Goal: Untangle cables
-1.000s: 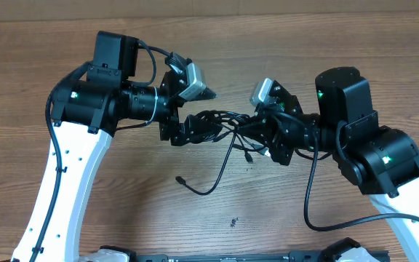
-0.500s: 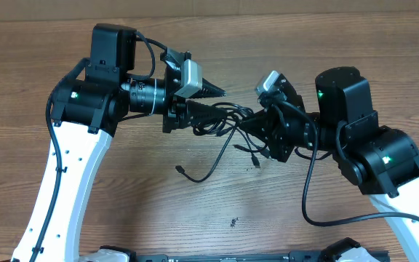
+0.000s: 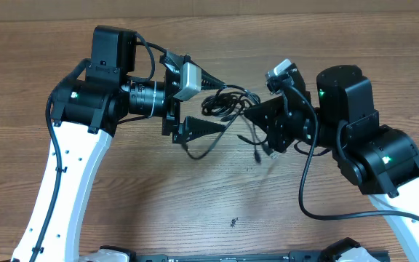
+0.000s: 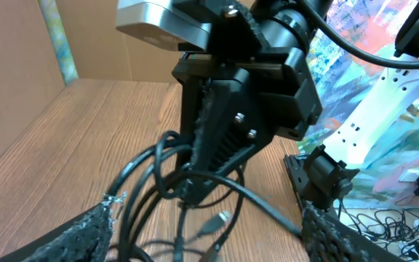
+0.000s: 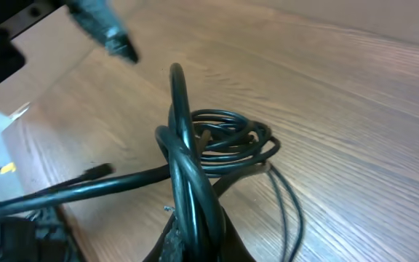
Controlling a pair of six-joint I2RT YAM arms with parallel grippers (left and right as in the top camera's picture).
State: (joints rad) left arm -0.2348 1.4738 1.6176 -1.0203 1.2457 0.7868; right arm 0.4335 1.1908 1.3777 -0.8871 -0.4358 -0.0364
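Black cables (image 3: 228,104) hang in a loose knot mid-scene over the table (image 3: 195,211) in the overhead view. The right claw (image 3: 247,113) is clamped on the knot's right side. The left claw (image 3: 222,108) stands wide, one finger far of the bundle and one near, gripping nothing that I can make out. A few strands trail down toward the wood. I judge the step to be pulling the knot apart: one side is pinned, the other not yet taken. Both forearms reach inward, roughly level, wrists facing each other across the bundle.

From the left wrist, its own fingers (image 4: 82,231) sit spread at the lower corners. Loops of the cables (image 4: 158,175) and a silvery plug (image 4: 218,220) lie between them, with the right claw (image 4: 195,191) pinching strands just beyond. The next move calls for singling out one loop, not the whole bunch, and closing on it.

From the right wrist, the jaws are closed on several of the cables (image 5: 193,182), which rise upright from them. More coils sit beyond, above the table (image 5: 355,109).
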